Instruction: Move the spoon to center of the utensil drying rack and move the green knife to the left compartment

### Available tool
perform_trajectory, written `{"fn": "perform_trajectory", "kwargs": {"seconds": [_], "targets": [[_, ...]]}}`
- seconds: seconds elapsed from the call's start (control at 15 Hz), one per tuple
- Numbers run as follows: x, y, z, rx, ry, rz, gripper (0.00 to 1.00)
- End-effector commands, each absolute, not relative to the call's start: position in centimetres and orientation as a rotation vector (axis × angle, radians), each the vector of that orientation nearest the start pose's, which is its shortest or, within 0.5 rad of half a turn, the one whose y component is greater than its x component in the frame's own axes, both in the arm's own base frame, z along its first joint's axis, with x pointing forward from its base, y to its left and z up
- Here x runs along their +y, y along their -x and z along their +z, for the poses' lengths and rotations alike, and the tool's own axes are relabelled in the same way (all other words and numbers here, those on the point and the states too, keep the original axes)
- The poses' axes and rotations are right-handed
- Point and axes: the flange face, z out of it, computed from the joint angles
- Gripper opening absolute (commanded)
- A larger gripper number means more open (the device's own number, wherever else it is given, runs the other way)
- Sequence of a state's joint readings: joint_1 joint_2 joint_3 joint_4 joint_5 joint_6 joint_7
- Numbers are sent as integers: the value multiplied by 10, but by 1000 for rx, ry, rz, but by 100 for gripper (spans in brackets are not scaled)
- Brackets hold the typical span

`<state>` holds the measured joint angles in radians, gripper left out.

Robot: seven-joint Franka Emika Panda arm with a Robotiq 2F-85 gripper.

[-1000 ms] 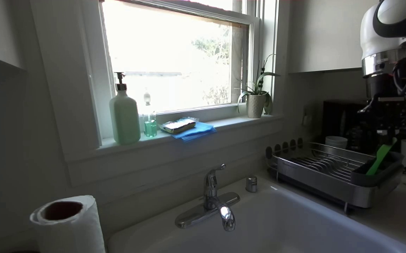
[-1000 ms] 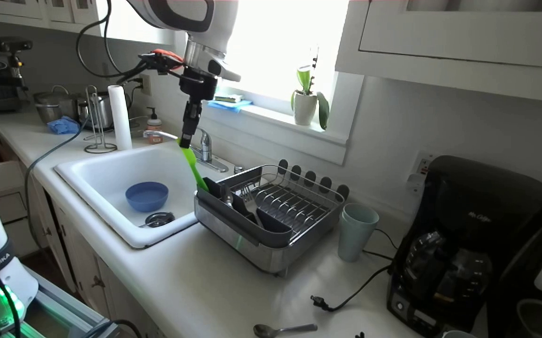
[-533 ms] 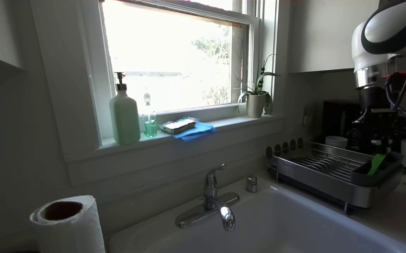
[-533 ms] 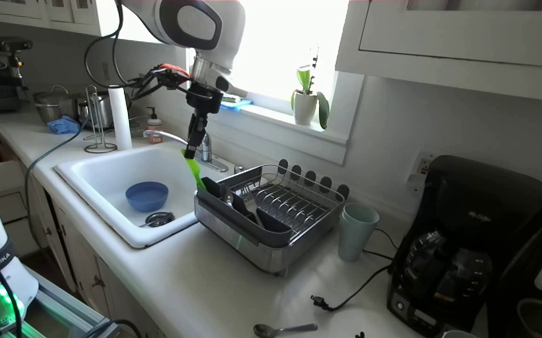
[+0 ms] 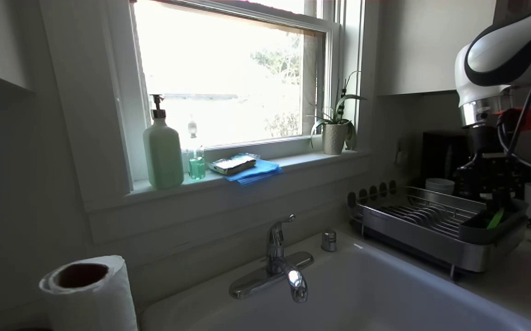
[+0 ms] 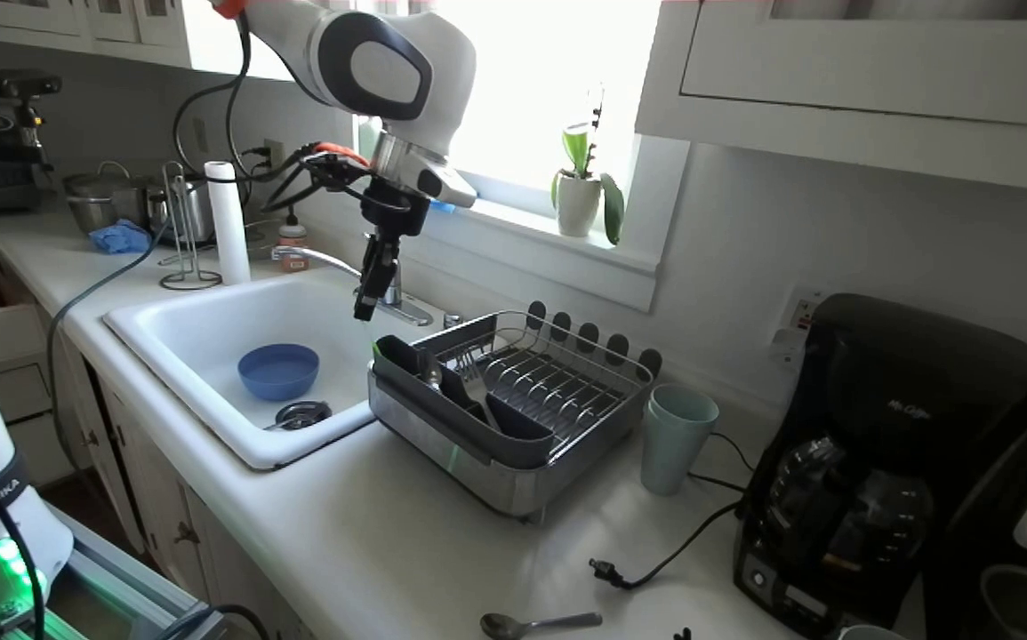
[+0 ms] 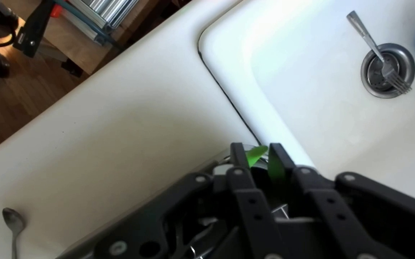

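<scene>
Above the rack's [image 6: 429, 437] end slot [image 6: 389, 372] nearest the sink [image 6: 193, 382], gripper [image 7: 257, 153] hovers spread, holding nothing, w/ green knife [image 5: 495, 219] down in that slot, its top poking up, so poss snag: a sideways swing b4 lifting clear cd catch & flick it out.

Counter [image 6: 389, 524]: white, sink [image 6: 211, 324] set between its front and back edges.
Drying rack [image 6: 442, 446]: just beside the sink, toward the back edge.
Stacked cups [image 6: 673, 444]: near the back edge.
Coffee maker [image 6: 931, 373]: near the back edge.
Spoon [image 6: 535, 626]: in from the front edge.
Paper roll [image 6: 227, 231]: upright.
</scene>
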<state>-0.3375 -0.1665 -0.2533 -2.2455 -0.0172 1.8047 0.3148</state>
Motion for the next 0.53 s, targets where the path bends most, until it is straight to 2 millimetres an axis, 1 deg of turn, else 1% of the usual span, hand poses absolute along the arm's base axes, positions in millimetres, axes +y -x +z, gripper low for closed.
{"fn": "perform_trajectory", "kwargs": {"seconds": [0.0, 0.2, 0.4, 0.47], "targets": [[-268, -376, 423, 1309, 2718, 394, 56], [-278, -363, 443, 1300, 2728, 313, 77], [-292, -342, 471, 1279, 2785, 205, 97], [-296, -334, 480, 1270, 2812, 165, 99]]}}
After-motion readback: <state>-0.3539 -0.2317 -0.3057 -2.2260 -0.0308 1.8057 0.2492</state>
